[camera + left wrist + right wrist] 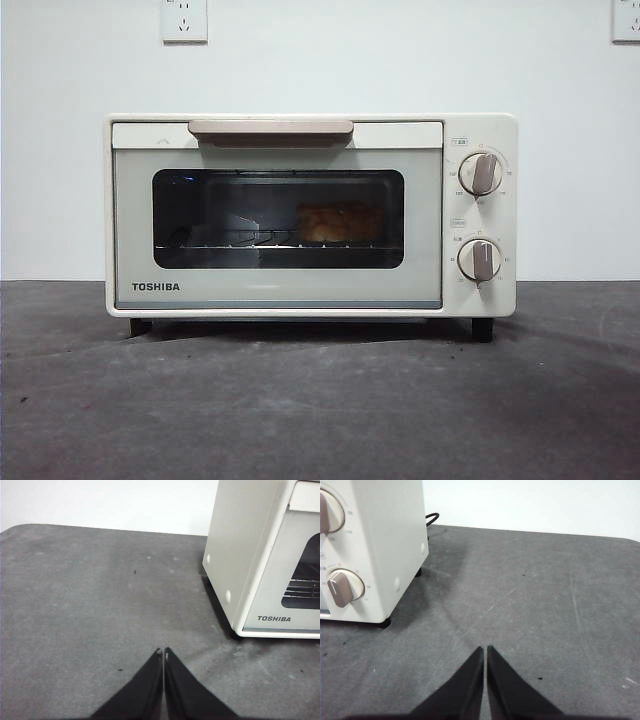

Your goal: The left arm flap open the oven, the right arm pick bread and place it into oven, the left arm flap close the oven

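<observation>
The cream-white TOSHIBA oven stands in the middle of the grey table with its door shut. The bread lies on the wire rack inside, seen through the dark glass window, right of centre. The taupe bar handle runs along the door's top. My left gripper is shut and empty, low over the table beside the oven's left side. My right gripper is shut and empty, off the oven's right side. Neither arm shows in the front view.
Two round knobs sit on the oven's right panel. A black cable runs behind the oven. Wall sockets are on the white wall behind. Bare grey table lies in front and to both sides.
</observation>
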